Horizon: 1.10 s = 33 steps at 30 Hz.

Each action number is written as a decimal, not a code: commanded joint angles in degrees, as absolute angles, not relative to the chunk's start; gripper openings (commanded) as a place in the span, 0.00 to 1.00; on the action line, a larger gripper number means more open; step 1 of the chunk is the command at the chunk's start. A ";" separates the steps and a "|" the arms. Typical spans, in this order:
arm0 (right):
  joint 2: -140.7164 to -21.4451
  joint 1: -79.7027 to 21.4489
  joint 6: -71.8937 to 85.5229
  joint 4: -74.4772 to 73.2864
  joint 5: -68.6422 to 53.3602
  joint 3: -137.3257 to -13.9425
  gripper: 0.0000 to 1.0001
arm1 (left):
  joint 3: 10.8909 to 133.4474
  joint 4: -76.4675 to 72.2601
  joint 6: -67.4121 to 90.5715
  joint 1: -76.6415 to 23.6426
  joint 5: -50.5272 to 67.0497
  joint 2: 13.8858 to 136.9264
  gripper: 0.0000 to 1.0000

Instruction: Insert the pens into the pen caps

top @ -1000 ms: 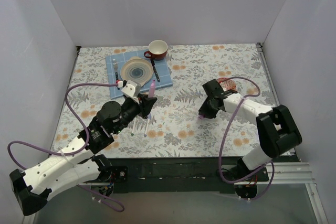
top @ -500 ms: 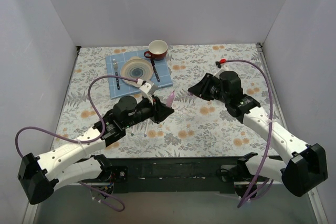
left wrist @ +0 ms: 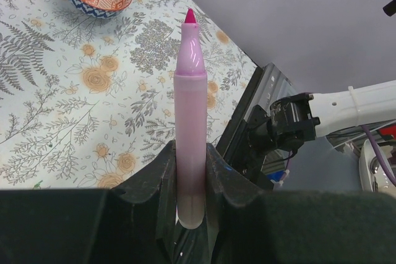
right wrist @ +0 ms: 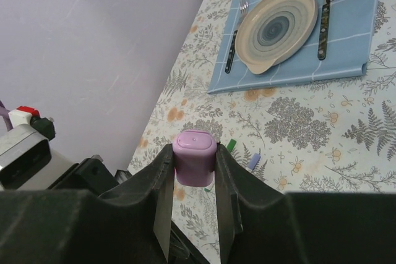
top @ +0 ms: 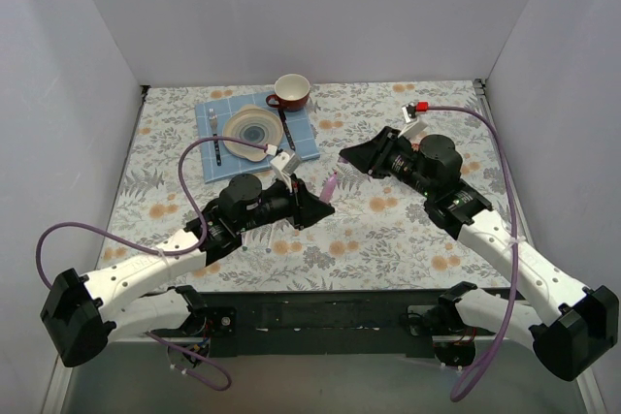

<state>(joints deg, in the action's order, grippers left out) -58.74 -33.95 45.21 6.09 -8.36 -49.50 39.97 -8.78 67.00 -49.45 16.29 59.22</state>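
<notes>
Converging above the worktop (top: 408, 235), left tool (top: 318, 207) is clamping the pen (left wrist: 189, 122), right tool (top: 349, 156) the cap (right wrist: 194, 157), nearing insertion.

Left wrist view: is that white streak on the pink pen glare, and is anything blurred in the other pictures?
Left wrist: yes, glare on the pink pen below its tip; the left pincer holding it looks black. Right wrist: the lilac cap and the plate look sharp. Top view: even light, soft shadows.
</notes>
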 commanded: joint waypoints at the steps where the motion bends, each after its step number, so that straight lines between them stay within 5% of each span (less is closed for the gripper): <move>1: -57.83 -34.54 45.44 11.95 -10.10 -50.36 0.01 | 39.46 -10.63 67.24 -49.39 17.84 59.41 0.00; 33: -51.50 -42.01 43.15 6.15 -5.28 -46.76 0.01 | 38.41 -9.76 65.21 -49.39 15.38 57.13 0.00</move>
<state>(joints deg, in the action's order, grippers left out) -53.60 -41.60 44.93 7.57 -8.10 -45.91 38.20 -9.50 65.82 -50.04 17.80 58.92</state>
